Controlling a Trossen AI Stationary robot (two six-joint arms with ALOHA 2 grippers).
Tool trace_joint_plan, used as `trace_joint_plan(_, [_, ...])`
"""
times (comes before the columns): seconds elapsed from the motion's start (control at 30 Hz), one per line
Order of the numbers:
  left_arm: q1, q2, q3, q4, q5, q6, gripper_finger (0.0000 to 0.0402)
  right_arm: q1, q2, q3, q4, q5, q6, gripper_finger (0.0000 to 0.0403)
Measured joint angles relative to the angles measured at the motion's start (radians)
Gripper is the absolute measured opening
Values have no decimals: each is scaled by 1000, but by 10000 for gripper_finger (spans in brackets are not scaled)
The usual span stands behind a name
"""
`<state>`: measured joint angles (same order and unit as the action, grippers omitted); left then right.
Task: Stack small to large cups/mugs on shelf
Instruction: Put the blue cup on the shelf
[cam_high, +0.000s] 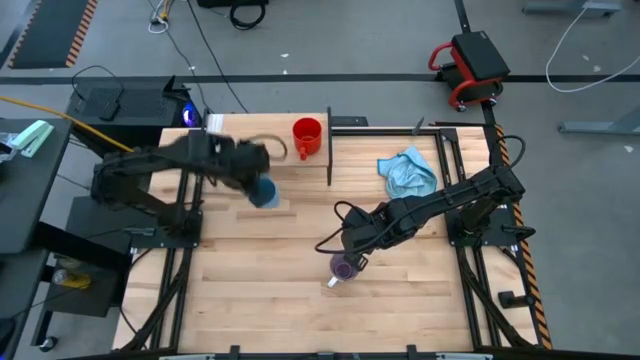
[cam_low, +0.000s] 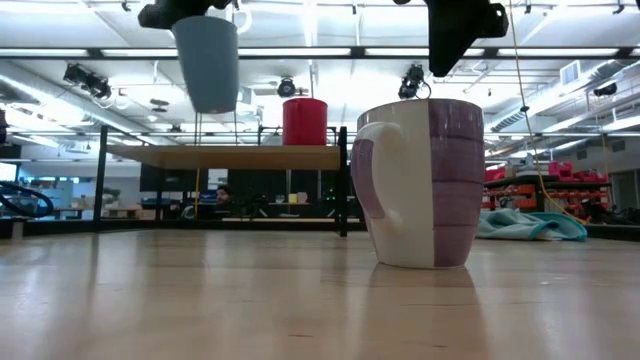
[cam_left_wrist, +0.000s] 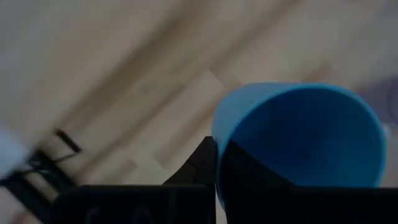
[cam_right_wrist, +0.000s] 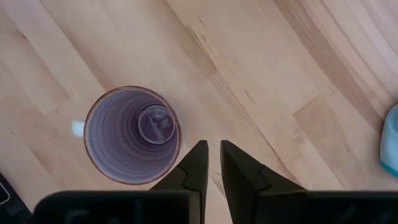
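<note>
Counting three cups (cam_low: 206, 62) — blue one in left end effector (cam_high: 262, 188), right end effector (cam_right_wrist: 211, 163) narrow, empty.

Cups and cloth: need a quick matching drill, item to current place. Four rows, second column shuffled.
1. red mug
2. light blue cup
3. lilac-purple mug
4. light blue cloth

a. standing on the tabletop under the right gripper
b. lying crumpled on the tabletop
c. on the shelf
d. held in the air by the left gripper

Pairs: 1-c, 2-d, 3-a, 4-b
</note>
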<state>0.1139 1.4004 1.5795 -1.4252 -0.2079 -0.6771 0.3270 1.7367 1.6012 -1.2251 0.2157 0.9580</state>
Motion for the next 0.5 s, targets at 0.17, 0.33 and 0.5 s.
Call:
trace_joint_plan(0.17, [167, 27, 105, -61, -22, 123, 10, -5, 0, 0, 0, -7, 0, 50])
trace_joint_plan(0.33, [312, 93, 224, -87, -28, 254, 10, -20, 0, 0, 1, -12, -6, 50])
trace_joint_plan(0.5, [422, 204, 355, -139, -23, 375, 10, -30, 0, 0, 1, -15, -11, 50])
